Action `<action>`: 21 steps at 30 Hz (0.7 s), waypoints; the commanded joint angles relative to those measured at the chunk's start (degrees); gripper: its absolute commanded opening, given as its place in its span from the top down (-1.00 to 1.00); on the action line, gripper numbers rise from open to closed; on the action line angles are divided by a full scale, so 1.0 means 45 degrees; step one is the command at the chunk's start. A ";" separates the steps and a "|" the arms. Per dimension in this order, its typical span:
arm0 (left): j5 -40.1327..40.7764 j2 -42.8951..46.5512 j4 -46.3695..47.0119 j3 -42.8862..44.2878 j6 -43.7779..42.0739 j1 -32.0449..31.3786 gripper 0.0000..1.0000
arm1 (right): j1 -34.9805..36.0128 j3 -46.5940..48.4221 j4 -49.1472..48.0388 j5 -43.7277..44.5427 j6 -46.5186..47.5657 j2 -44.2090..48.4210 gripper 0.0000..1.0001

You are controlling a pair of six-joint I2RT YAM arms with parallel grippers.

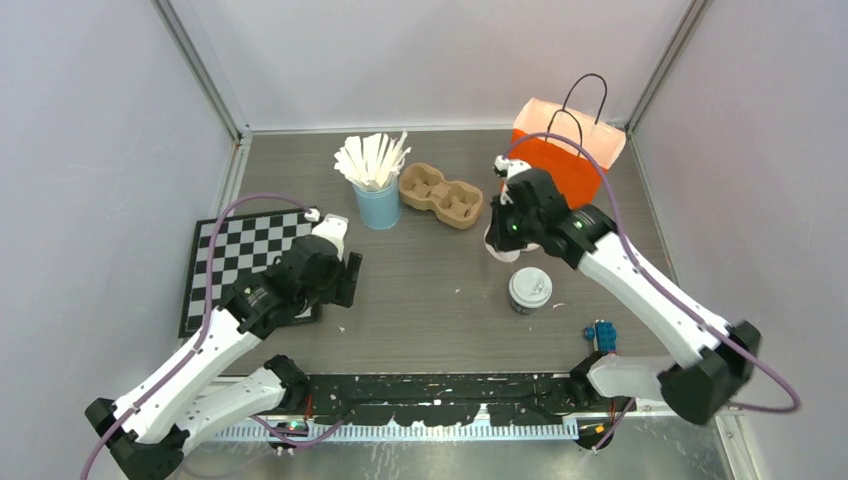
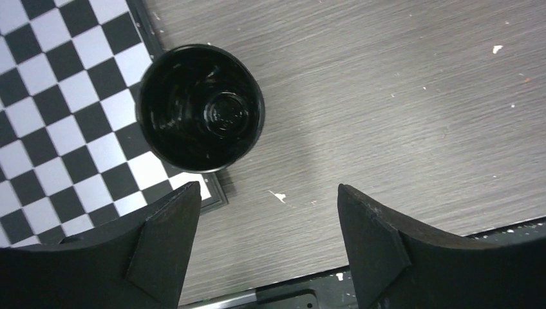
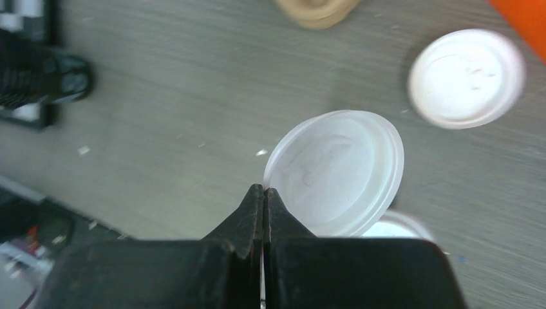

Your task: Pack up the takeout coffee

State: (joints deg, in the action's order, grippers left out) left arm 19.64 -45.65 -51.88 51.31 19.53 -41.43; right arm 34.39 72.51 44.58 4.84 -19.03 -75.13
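A dark cup with no lid [image 2: 201,106] stands on the corner of the checkerboard [image 2: 51,116], just ahead of my left gripper [image 2: 268,190]. That gripper is open over bare table, holding nothing. In the top view my left gripper [image 1: 350,275] covers this cup. My right gripper [image 3: 264,188] is shut on the rim of a white lid [image 3: 335,170], held above the table [image 1: 497,245]. A lidded takeout coffee cup [image 1: 529,289] stands just to its near right, and its edge shows under the held lid [image 3: 402,226]. Another white lid [image 3: 467,77] shows blurred near the orange bag.
The orange bag [image 1: 565,150] stands open at the back right. The brown cardboard cup carrier [image 1: 440,195] lies left of it, beside a light-blue cup of white sticks [image 1: 377,205]. A small blue object [image 1: 602,335] sits near the right arm's base.
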 commanded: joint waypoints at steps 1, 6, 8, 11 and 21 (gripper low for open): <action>0.0952 -0.0512 -0.0160 0.0969 -0.0713 0.0117 -0.54 | 0.0217 -0.1619 -0.1699 -0.3077 -0.1319 0.2601 0.99; 0.0120 -0.1236 -0.0302 0.1293 -0.0736 0.0682 -0.44 | 0.0281 -0.3522 -0.3551 -0.5335 -0.2912 0.5200 1.00; -0.0267 -0.1446 -0.0162 0.1238 -0.0834 0.0993 -0.41 | 0.0296 -0.4054 -0.3932 -0.5912 -0.3429 0.5995 0.99; -0.0734 -0.1793 0.0028 0.1233 -0.1069 0.1433 -0.35 | 0.0316 -0.4590 -0.4161 -0.6621 -0.3840 0.6771 0.99; -0.2604 -0.3514 0.1012 0.1583 -0.2150 0.3332 0.06 | 0.0378 -0.5582 -0.5050 -0.7833 -0.4489 0.7904 1.00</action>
State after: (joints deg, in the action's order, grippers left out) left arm 11.94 -59.48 -50.96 55.53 13.23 -28.12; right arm 35.64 47.53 25.50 -27.42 -37.71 -40.80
